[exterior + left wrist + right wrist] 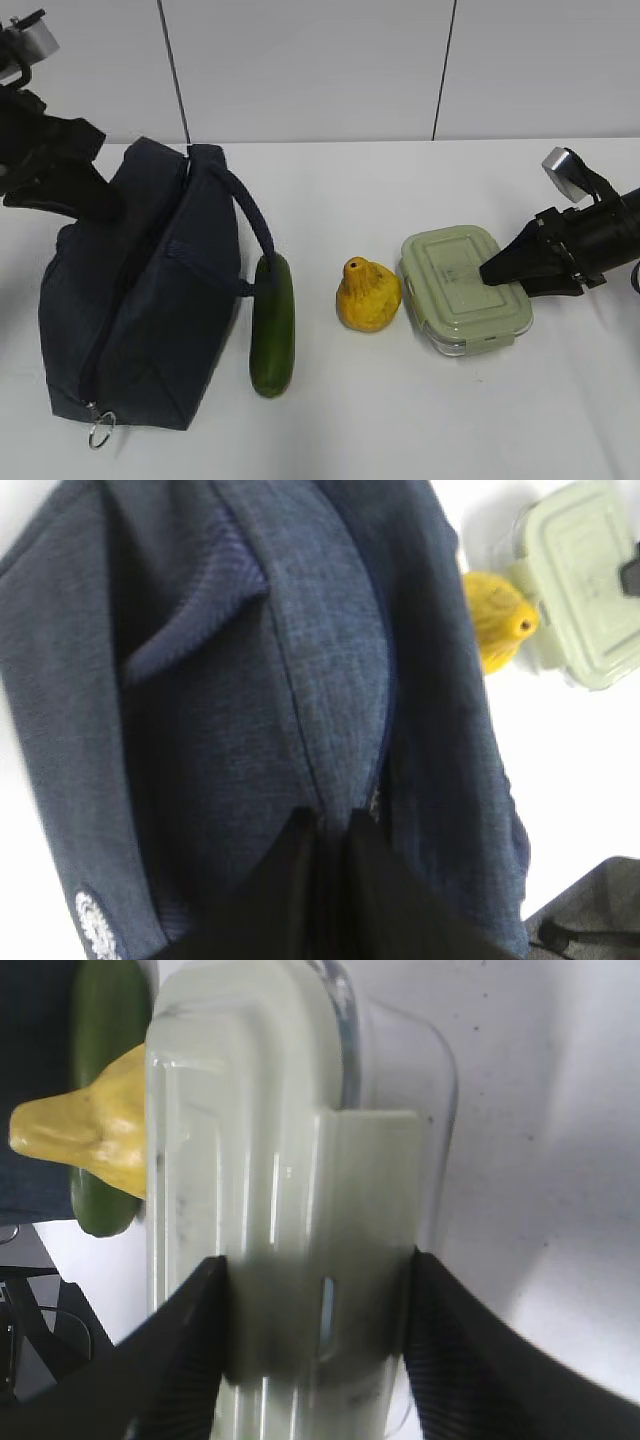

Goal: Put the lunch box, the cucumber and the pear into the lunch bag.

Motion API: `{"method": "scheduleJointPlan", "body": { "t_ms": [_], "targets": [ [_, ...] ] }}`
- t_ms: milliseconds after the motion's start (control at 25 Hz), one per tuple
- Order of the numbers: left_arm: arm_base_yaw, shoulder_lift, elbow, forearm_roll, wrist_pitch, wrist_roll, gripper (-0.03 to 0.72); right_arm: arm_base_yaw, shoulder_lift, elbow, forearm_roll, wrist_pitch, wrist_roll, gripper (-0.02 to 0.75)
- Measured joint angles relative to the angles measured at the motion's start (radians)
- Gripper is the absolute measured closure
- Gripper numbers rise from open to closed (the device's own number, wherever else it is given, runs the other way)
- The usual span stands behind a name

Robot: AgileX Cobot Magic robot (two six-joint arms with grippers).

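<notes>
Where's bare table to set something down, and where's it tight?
Free: the table strip in front of the cucumber, pear and lunch box, and the stretch behind them toward the wall. Tight: cucumber lies close beside the lunch bag; the pear sits close to the lunch box, narrow gap.

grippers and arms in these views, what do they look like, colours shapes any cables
Both arms are matte black. The left gripper has flat black fingers tapering to narrow tips. The right gripper has broad black fingers with ribbed inner pads. Each wrist carries a silver-grey camera block. A thin black cable loops by the arm; no markings are clearly visible.
</notes>
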Motion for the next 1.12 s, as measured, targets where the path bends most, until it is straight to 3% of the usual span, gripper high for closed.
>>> {"method": "scheduleJointPlan", "body": {
  "t_ms": [200, 640, 1120],
  "targets": [
    [-0.002, -0.049, -0.004, -0.015, -0.029, -0.002, 0.685, 0.000, 0.000, 0.000, 0.000, 0.000, 0.005, 0.345],
    [-0.003, -0.074, -0.126, 0.090, 0.010, -0.090, 0.686, 0.000, 0.000, 0.000, 0.009, 0.008, 0.007, 0.345],
    [-0.109, -0.015, -0.127, 0.130, -0.026, -0.109, 0.686, 0.000, 0.002, 0.000, 0.029, 0.015, 0.005, 0.345]
  ]
}}
